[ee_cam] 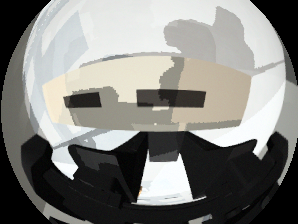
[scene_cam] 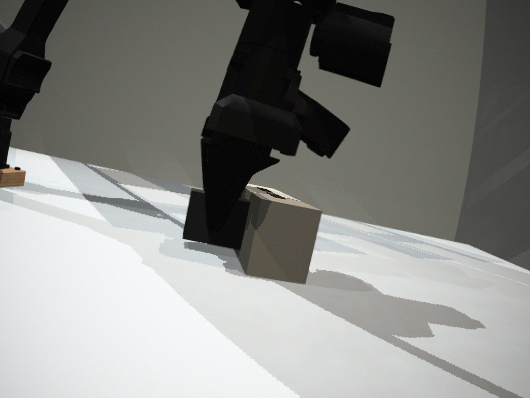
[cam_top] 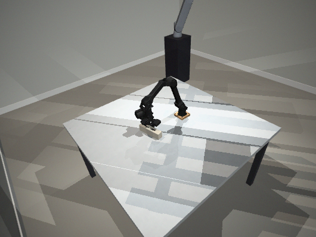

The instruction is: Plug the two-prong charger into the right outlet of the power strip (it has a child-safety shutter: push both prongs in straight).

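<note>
The black charger (scene_cam: 194,220) (ee_cam: 163,151) is between the fingers of my gripper (scene_cam: 215,222) (ee_cam: 162,129), which is shut on it. The beige power strip (cam_top: 156,134) (scene_cam: 282,245) (ee_cam: 220,80) stands on the table. In the exterior view the charger's front is up against the strip's side face, with no prong or gap showing. In the wrist view the charger meets the strip's near edge, below the longer, right-hand dark mark on its top. The outlets and prongs are hidden, so how deep the prongs sit cannot be told.
The white table (cam_top: 167,202) carries patchy shadows. The arm's wooden base plate (cam_top: 187,116) (scene_cam: 12,177) stands behind the strip. A black pedestal (cam_top: 177,58) with a grey arm stands beyond the table's far corner.
</note>
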Available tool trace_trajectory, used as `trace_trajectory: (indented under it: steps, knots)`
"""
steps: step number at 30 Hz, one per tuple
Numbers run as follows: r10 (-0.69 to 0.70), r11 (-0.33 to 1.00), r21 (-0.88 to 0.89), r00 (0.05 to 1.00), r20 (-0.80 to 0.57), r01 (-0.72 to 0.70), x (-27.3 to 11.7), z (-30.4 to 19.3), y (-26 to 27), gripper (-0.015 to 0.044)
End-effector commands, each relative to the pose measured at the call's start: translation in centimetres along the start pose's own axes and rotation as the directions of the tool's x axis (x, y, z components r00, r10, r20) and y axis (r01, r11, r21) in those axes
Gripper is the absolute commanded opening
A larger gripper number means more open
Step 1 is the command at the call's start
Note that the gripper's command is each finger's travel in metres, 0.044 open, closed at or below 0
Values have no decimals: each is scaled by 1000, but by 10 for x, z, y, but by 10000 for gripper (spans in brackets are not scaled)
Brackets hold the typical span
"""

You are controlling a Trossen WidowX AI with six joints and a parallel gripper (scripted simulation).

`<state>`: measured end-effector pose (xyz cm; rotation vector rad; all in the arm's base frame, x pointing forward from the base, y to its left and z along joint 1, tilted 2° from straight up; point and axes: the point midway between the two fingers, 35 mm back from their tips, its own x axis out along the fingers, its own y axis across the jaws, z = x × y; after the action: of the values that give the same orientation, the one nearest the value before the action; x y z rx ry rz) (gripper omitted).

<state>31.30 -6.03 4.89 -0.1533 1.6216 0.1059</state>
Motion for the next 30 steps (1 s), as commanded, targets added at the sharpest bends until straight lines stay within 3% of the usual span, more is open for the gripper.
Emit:
trace_trajectory:
  steps: [1,17,30]
  knots:
    - [-1,1000,0,1000,2,1,0,0,0,26]
    - [-1,1000,0,1000,2,1,0,0,0,440]
    - [-2,1000,0,1000,10,2,0,-3,0,440]
